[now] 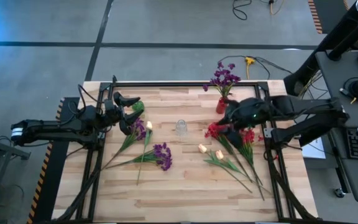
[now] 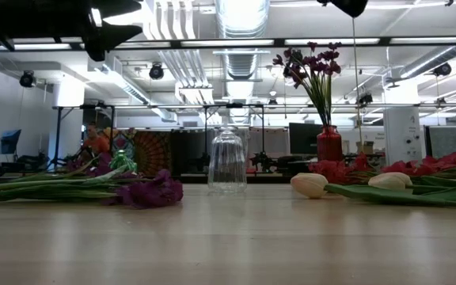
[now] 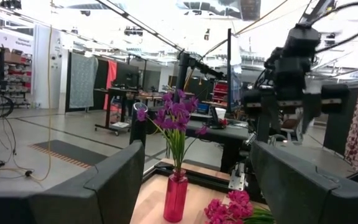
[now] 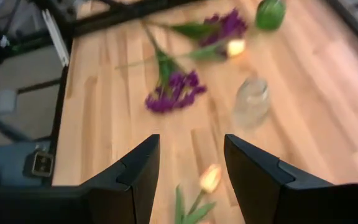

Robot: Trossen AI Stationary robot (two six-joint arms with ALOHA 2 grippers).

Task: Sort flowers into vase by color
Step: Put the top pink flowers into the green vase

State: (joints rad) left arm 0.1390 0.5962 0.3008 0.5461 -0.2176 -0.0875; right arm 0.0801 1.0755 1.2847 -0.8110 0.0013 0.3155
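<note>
- Presently, purple flowers (image 1: 224,78) are stood in the red vase (image 1: 220,105); others are laid on the table (image 1: 185,186).
- Left gripper (image 1: 131,104): jaws spread, empty.
- Right gripper (image 1: 224,121): jaws parted, nothing grasped, above red flowers (image 1: 215,130).

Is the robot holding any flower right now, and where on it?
No. The left gripper and right gripper both show open, empty fingers.
</note>
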